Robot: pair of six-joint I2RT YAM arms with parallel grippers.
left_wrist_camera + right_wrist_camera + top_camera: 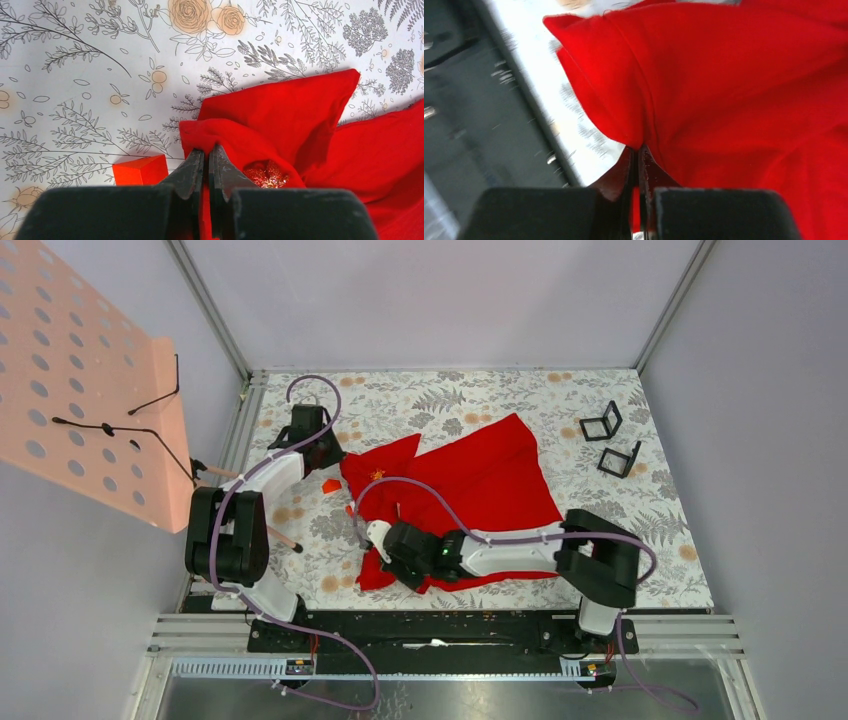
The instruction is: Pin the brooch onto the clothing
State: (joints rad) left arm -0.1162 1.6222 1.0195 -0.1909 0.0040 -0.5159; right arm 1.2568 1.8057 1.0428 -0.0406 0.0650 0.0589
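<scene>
The clothing (480, 485) is a bright red shirt lying crumpled across the middle of the flowered table. The brooch (265, 175) is a small glittery gold piece. It sits in a fold of the shirt just right of my left gripper (207, 147), and it shows as a gold speck (378, 475) from above. My left gripper (338, 452) is shut on a fold at the shirt's far left corner, with red cloth between its jaws. My right gripper (638, 147) is shut on the shirt's near left edge (624, 100), close to the table's front (375, 540).
A small orange-red block (140, 170) lies on the table just to the near side of the left gripper (331, 485). Two black frame stands (600, 422) (620, 460) are at the back right. A pink perforated board (90, 370) with black hooks hangs at the left. A black rail (450, 625) runs along the near edge.
</scene>
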